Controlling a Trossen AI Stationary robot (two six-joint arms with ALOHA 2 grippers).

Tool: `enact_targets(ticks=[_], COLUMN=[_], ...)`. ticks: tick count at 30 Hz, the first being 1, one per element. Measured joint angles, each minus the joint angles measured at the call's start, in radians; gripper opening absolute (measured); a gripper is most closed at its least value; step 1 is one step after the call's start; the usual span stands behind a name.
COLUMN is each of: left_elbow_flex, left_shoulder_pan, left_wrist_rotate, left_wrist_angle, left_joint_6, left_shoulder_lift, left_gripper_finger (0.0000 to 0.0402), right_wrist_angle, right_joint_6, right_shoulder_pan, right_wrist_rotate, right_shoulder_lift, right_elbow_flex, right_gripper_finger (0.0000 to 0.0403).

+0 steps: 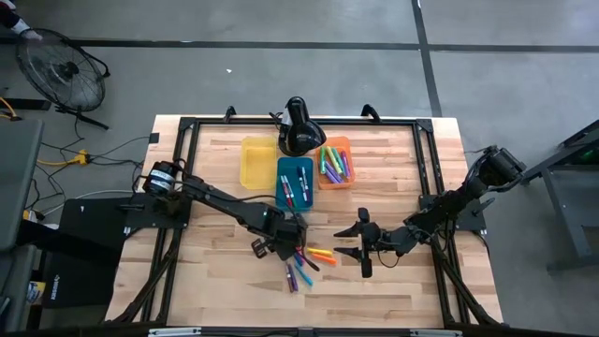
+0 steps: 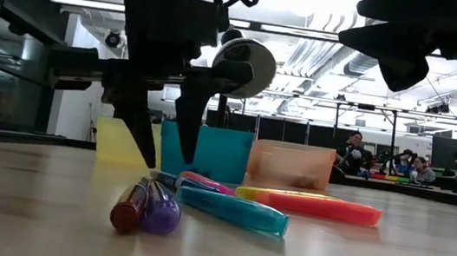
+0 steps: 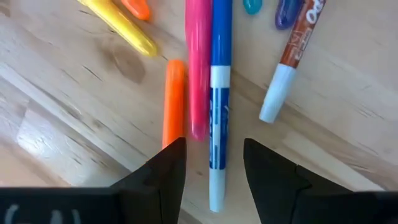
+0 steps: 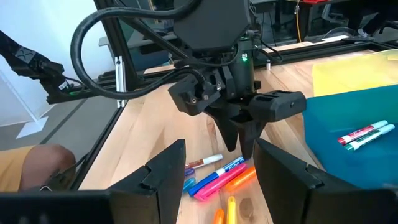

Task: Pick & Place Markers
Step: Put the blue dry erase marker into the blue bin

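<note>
Several markers (image 1: 307, 264) lie loose on the wooden table, near its front middle. My left gripper (image 3: 214, 165) points down over them, open. Its fingers stand on either side of a blue marker with a white band (image 3: 219, 93), just above the table (image 2: 165, 160). Next to that marker lie a pink one (image 3: 198, 68) and an orange one (image 3: 174, 99). My right gripper (image 1: 348, 241) waits open to the right of the pile, clear of the table and facing it (image 4: 214, 168).
Three bins stand in a row behind the pile: yellow (image 1: 257, 161), teal (image 1: 295, 183) and orange (image 1: 334, 164), the last two with markers in them. A black lamp-like object (image 1: 299, 126) stands behind the bins. A black frame (image 1: 426, 178) borders the work area.
</note>
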Motion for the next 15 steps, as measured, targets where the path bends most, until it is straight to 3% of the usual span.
enact_targets(ticks=[15], left_elbow_flex=[0.005], left_shoulder_pan=[0.0], left_wrist_rotate=[0.016], left_wrist_angle=[-0.007], left_joint_6=[-0.017], left_shoulder_lift=[0.083], left_gripper_finger=[0.0154], right_wrist_angle=[-0.007], right_joint_6=[0.0], right_shoulder_pan=[0.0], right_wrist_rotate=[0.007], right_shoulder_lift=[0.0], right_elbow_flex=[0.0], right_gripper_finger=[0.0177])
